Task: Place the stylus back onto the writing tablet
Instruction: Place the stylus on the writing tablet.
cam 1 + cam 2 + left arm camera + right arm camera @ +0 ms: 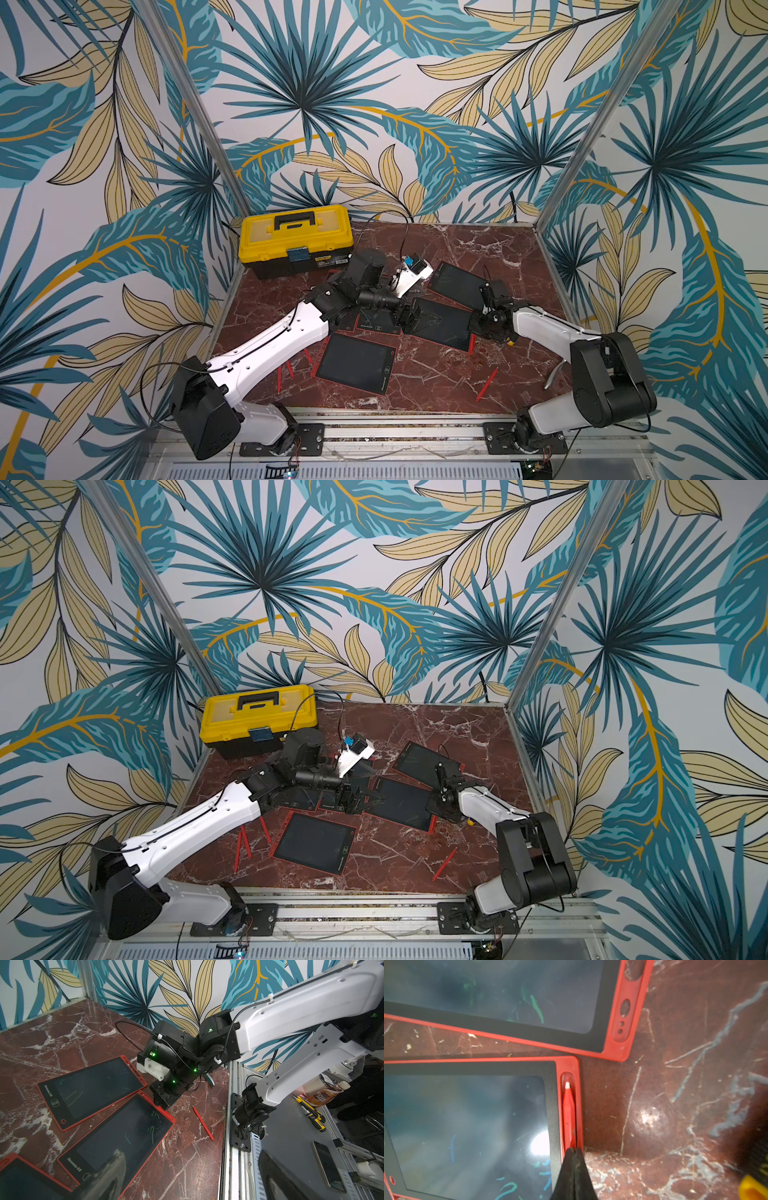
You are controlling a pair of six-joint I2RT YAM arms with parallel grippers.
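On the marble table, the right gripper, clenched shut, touches the rear of the stylus, which runs straight ahead along the writing tablet edge groove.

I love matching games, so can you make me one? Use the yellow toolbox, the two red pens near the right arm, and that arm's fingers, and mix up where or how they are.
Things:
1. right fingers
2. stylus just ahead of them
3. stylus near the right arm's base
4. yellow toolbox

Place or state:
a. lying loose on the marble table
b. in a back corner, lid closed
c. pressed shut together
d. lying in a tablet's side slot

Pairs: 1-c, 2-d, 3-a, 4-b
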